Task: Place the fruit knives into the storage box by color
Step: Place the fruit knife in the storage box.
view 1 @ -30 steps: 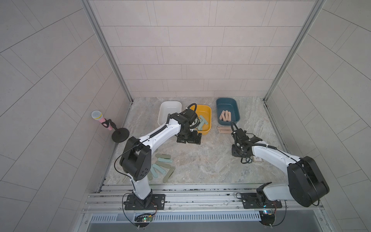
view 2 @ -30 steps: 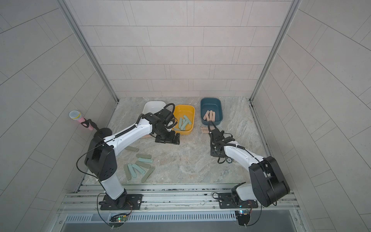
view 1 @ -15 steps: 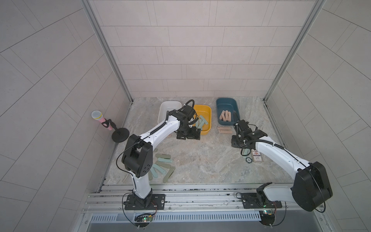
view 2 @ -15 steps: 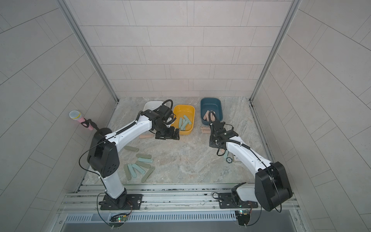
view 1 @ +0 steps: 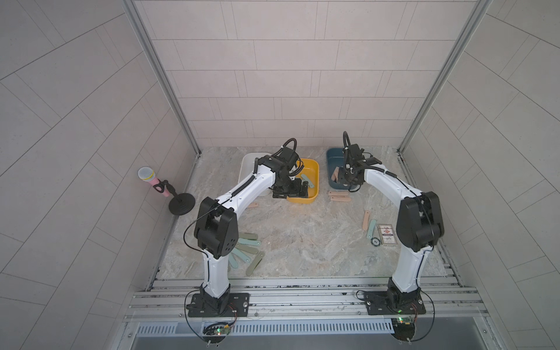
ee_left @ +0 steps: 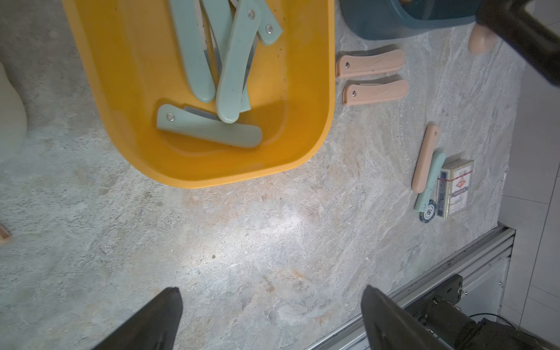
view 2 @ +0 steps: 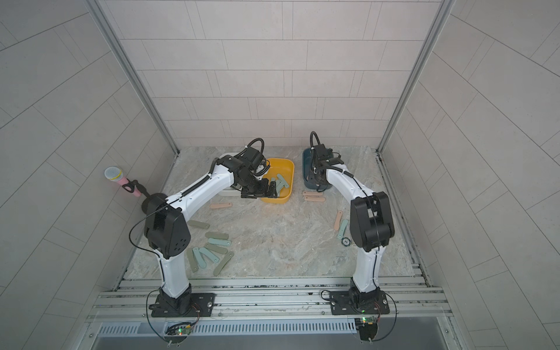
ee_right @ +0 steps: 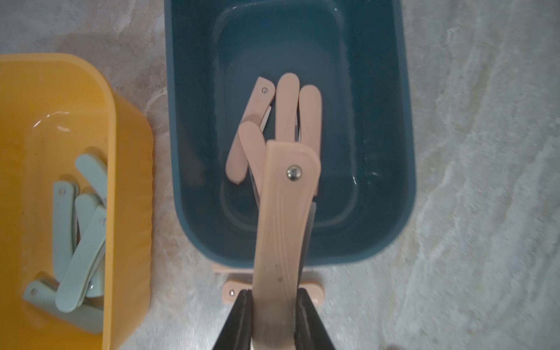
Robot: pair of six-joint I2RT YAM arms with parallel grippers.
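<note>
My right gripper (ee_right: 274,295) is shut on a peach-pink fruit knife (ee_right: 285,212), held tilted over the near rim of the blue storage box (ee_right: 388,151). Several pink knives (ee_right: 288,106) lie inside that box. My left gripper (ee_left: 271,306) hangs open and empty above the table, by the near edge of the yellow box (ee_left: 303,121), which holds several teal knives (ee_left: 194,54). Two pink knives (view 1: 339,196) lie in front of the blue box. A mixed olive and teal group (view 2: 216,242) lies by the left arm's base.
A white box (view 1: 248,163) stands left of the yellow one, partly behind the left arm. A pink knife (view 1: 366,219) and a teal knife (view 1: 371,228) lie beside a printed card pack (view 1: 387,235) and a black disc (view 1: 375,241). A microphone stand (view 1: 181,204) sits at the far left.
My right gripper has risen from the table near the card pack and moved back over the blue box, carrying the pink knife. The left gripper has shifted slightly toward the yellow box.
</note>
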